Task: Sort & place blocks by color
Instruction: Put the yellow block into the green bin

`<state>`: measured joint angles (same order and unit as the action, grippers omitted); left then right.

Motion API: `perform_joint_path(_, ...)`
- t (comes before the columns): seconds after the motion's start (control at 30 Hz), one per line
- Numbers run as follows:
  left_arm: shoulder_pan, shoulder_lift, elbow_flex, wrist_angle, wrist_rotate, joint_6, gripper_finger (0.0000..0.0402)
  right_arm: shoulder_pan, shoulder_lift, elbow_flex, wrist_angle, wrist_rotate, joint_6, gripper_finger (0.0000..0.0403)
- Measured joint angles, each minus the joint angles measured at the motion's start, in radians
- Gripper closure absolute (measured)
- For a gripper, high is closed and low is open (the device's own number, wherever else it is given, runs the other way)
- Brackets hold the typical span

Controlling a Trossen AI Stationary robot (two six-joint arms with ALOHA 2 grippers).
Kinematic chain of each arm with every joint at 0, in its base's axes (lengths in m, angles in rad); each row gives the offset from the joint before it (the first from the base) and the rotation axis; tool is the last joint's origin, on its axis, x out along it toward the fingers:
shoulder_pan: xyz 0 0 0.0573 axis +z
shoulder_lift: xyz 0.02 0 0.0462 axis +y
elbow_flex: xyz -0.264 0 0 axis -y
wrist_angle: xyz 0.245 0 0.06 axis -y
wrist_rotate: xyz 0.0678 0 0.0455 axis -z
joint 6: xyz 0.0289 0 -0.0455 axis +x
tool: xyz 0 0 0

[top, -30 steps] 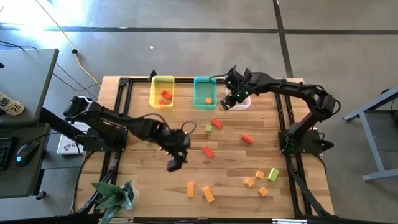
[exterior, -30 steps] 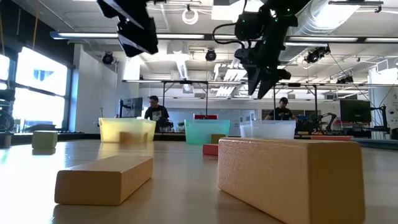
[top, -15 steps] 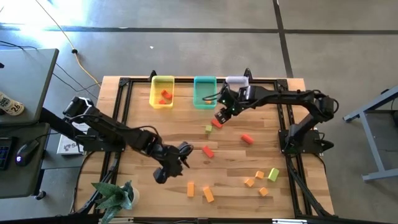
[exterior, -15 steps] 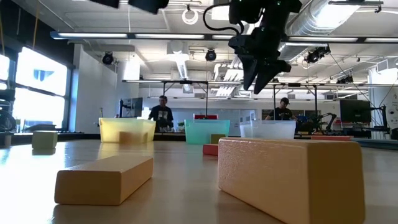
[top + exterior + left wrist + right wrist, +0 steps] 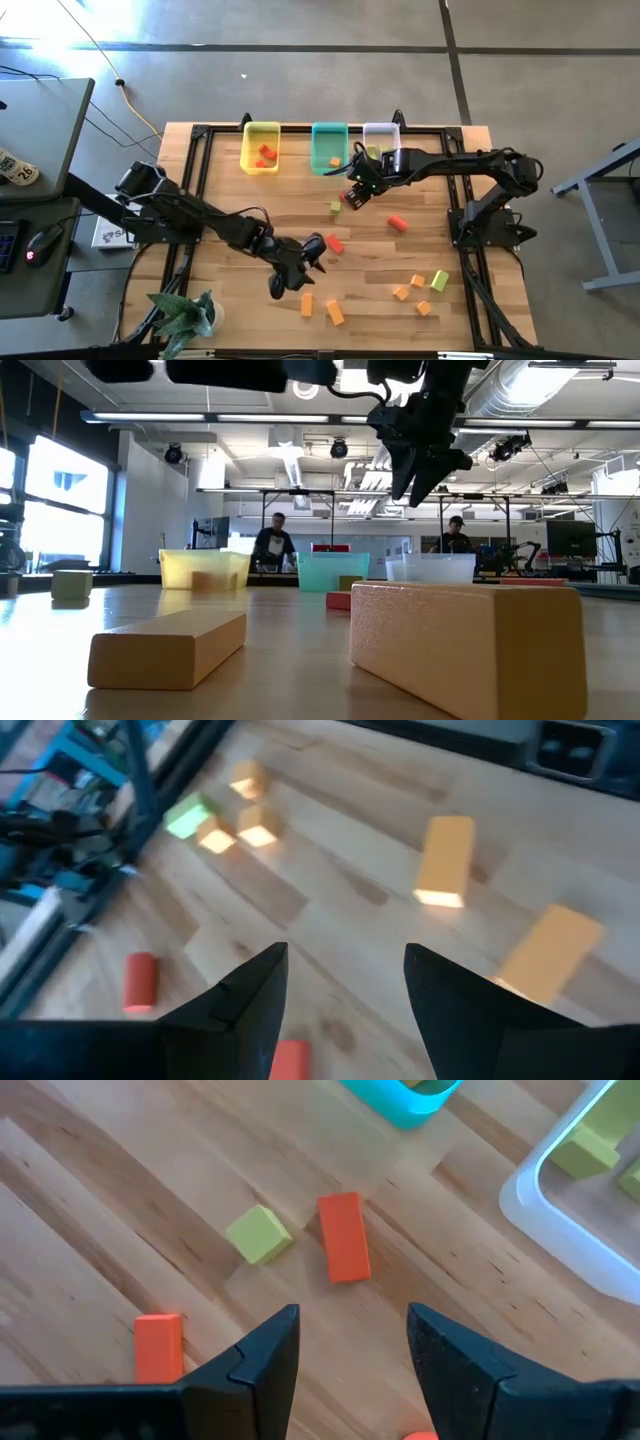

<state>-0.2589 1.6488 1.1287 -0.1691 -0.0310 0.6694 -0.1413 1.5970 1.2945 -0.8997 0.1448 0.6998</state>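
While blocks [image 5: 333, 243] dot the wooden table [image 5: 400, 260] | both arms' fingers released, empty | people behind.

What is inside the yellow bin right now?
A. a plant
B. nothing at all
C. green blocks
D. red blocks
D: from above, the yellow bin at the far edge of the table holds red blocks and nothing green.
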Motion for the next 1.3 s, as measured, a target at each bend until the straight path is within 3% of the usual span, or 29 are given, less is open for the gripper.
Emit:
perform_joint_path(0.2, 0.009, 0.046, 0.061, 0.002, 0.038, 0.007, 0.0213, 0.000, 0.000, 0.000, -0.002, 0.017, 0.000, 0.0230)
perform_joint_path(0.67, -0.058, 0.201, 0.063, -0.061, 0.081, 0.110, 0.0213, 0.000, 0.000, 0.000, -0.008, 0.024, 0.000, 0.0230)
perform_joint_path(1.3, -0.098, 0.277, 0.063, -0.112, 0.130, 0.206, 0.0213, 0.011, 0.000, 0.000, -0.009, 0.024, 0.019, 0.0231)
